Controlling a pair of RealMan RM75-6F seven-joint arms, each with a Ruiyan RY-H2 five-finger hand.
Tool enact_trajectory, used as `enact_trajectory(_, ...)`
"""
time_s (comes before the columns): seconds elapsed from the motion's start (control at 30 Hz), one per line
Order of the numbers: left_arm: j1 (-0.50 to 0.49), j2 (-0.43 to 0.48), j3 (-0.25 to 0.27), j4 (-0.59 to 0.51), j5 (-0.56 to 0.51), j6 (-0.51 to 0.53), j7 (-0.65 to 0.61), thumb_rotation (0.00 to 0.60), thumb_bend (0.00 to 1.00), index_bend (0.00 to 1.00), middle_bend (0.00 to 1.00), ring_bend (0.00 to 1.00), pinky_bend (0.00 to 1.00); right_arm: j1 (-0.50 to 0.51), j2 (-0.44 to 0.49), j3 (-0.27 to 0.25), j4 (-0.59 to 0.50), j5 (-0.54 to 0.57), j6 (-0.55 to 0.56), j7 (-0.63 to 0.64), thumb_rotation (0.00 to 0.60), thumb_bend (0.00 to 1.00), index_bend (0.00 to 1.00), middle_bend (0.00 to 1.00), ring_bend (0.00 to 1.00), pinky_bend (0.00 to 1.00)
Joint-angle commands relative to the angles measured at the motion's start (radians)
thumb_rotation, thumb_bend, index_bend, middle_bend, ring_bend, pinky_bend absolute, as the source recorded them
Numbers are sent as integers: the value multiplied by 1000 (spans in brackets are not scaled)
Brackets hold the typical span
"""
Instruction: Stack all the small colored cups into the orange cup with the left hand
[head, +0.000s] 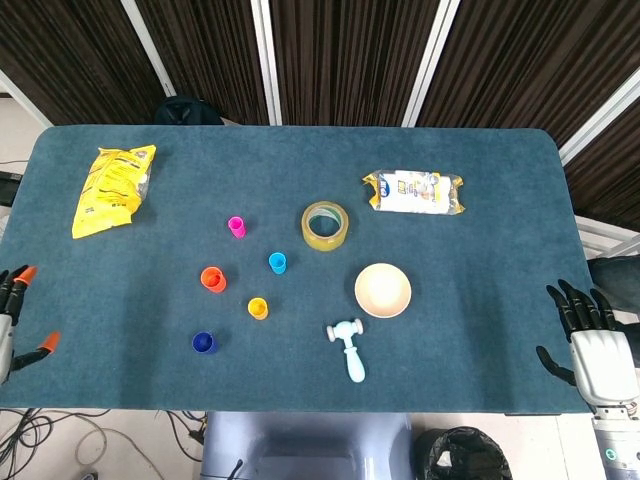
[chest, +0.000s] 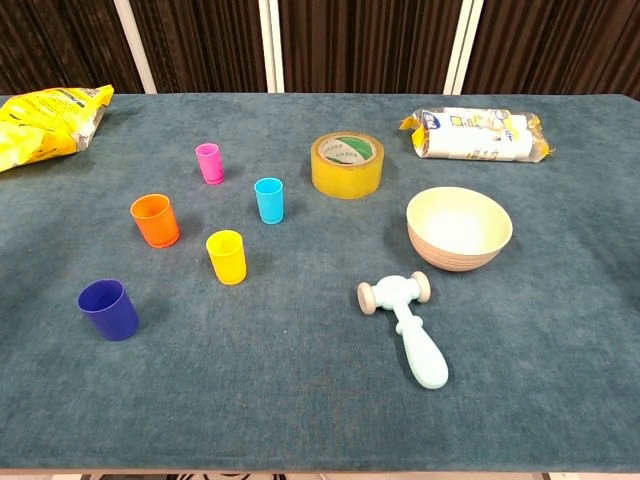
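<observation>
Both hands are being kept off the table, at its near corners, and neither is showing in the chest view. The orange-tipped fingers and part of the white palm of the left hand are being caught at the left edge of the head view; the fingers are spread apart and nothing is being held by them. At the right edge, the right hand is being held palm-flat with its dark fingers fanned out, and nothing is being gripped by it either. All five cups are being left standing upright and apart from one another on the left half of the table. The orange cup is sitting at the left of the cluster, with the pink cup beyond it and to the right, the cyan cup further right, the yellow cup nearer and to the right, and the blue cup nearest the front edge. A tape roll is lying flat right of the cyan cup, and a bowl is resting nearer on the right. A toy hammer is lying just in front of the bowl. A yellow bag is lying at the far left, and a wrapped packet at the far right.
</observation>
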Motion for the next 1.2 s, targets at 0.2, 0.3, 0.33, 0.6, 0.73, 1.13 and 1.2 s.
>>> enact_trajectory(0.2,-87,-43,54,6,100,-149,-30,600,186,57,49,0,0,-4,4,4,-4,5,7,2,600,325,86,78,132,84)
enact_trajectory(0.3,-120,-79,48,6,112,-185,-35,600,176,62,50,0,0,-5,6,7,-5,10,9,6,600,325,86,78,132,84)
enact_trajectory(0.33,-127,-84,47,4,112,-195,-38,600,173,63,50,0,0,-6,7,7,-5,11,9,7,600,324,86,78,132,83)
enact_trajectory(0.6,-202,-124,43,-1,63,-339,2,600,154,77,48,0,0,-8,11,11,-9,14,13,14,600,324,86,78,132,85)
enact_trajectory(0.73,-243,-137,46,-20,49,-415,8,600,153,83,49,0,0,-9,12,11,-11,13,15,13,600,324,86,78,132,84)
enact_trajectory(1.13,-302,-195,38,6,-15,-506,66,600,153,206,56,0,0,-10,11,14,-13,19,16,12,600,324,86,78,132,84)
enact_trajectory(1.2,-309,-206,37,14,-26,-516,78,600,154,224,58,0,0,-11,11,16,-14,21,18,12,600,324,86,78,132,84)
